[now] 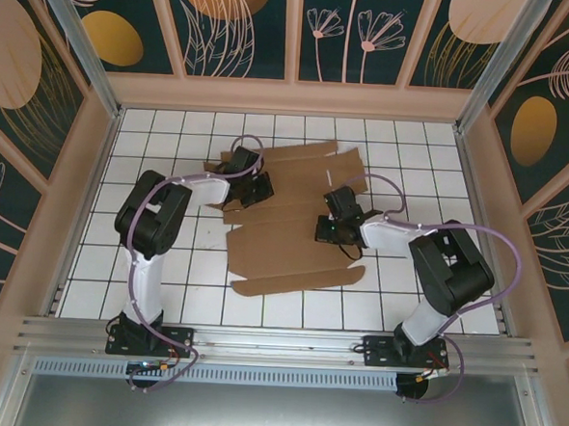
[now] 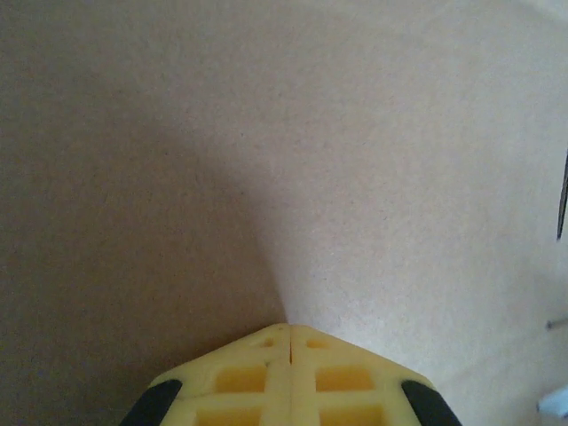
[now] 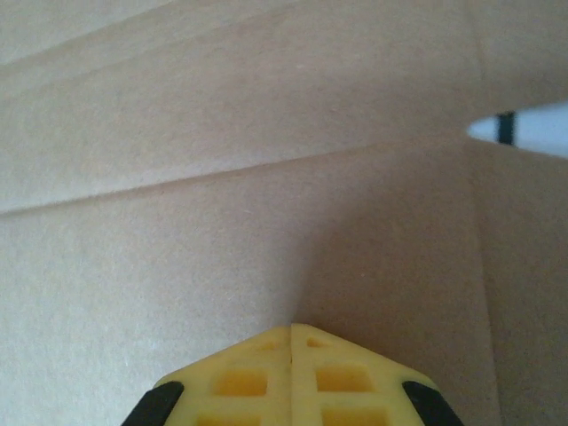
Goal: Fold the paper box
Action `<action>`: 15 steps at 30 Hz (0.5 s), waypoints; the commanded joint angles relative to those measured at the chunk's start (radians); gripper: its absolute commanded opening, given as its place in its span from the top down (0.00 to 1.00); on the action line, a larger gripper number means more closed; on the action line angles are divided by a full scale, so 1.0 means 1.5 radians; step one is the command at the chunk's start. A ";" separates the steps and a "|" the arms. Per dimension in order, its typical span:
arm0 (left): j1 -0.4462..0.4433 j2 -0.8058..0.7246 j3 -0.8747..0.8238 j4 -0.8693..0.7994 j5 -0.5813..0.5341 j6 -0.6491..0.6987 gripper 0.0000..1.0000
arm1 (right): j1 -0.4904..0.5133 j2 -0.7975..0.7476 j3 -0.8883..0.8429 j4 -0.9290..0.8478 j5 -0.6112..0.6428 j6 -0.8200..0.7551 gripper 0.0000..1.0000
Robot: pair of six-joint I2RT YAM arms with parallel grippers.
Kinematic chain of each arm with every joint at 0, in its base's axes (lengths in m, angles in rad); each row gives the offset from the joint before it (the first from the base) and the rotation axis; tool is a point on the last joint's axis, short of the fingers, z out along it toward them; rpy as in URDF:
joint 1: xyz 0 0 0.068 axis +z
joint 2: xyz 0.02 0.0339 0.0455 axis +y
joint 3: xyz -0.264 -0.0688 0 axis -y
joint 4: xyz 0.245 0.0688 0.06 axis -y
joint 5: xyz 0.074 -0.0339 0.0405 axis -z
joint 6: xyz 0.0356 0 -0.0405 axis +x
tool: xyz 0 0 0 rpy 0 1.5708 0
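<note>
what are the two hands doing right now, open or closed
left hand: closed, nothing gripped, tip at the paper box.
right hand: closed, nothing gripped, tip at the paper box.

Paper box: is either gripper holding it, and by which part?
Neither. The left gripper and right gripper are both shut, fingers meeting with no cardboard between them, tips against the paper box.

- No text, label, brand, number or sign can be read.
- paper box [image 1: 291, 257]: plain brown, unprinted.
- wall panels [image 1: 238, 27] at 12 o'clock: leaf and circle patterns, no lettering.
</note>
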 commanded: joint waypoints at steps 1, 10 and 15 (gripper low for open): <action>0.006 0.036 0.060 -0.038 -0.006 0.026 1.00 | 0.034 -0.003 -0.030 -0.041 -0.009 0.017 0.94; 0.005 0.045 0.073 -0.045 0.019 0.039 1.00 | 0.057 -0.010 -0.024 0.029 -0.185 0.057 0.89; 0.005 -0.017 0.058 -0.043 0.010 0.049 1.00 | 0.005 -0.128 0.012 -0.003 -0.184 0.034 0.74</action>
